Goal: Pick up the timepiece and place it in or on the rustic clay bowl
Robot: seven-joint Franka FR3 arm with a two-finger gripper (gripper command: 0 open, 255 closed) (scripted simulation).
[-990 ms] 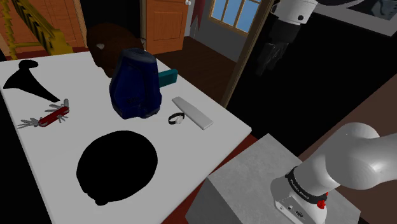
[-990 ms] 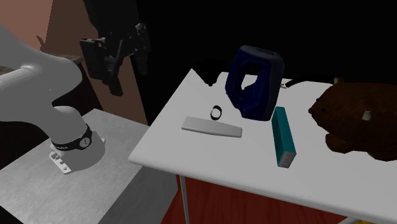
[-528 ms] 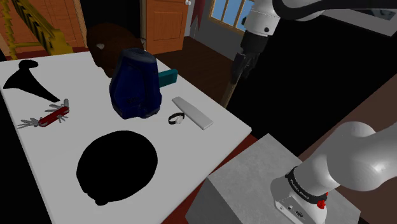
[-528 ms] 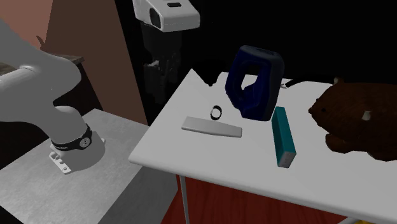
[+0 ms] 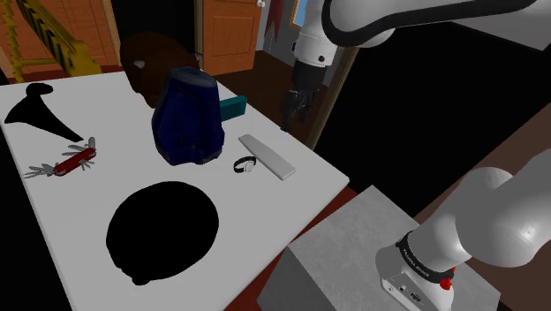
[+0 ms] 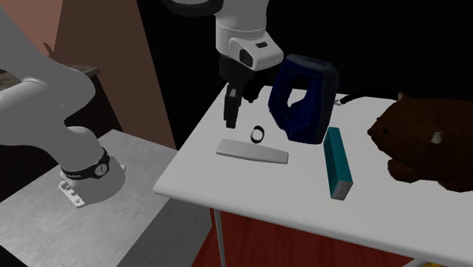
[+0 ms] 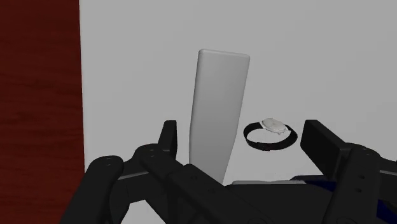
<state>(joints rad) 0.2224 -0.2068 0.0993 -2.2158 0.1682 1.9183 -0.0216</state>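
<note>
Approach is judged in hand: the gripper [image 6: 230, 120], jaws parted and empty, is held above and to one side of the wristwatch [image 7: 274, 126]; centred descent is required.

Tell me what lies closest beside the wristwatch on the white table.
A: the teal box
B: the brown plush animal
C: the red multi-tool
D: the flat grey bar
D: the wristwatch lies just beside the flat grey bar, with the other three farther off.
</note>
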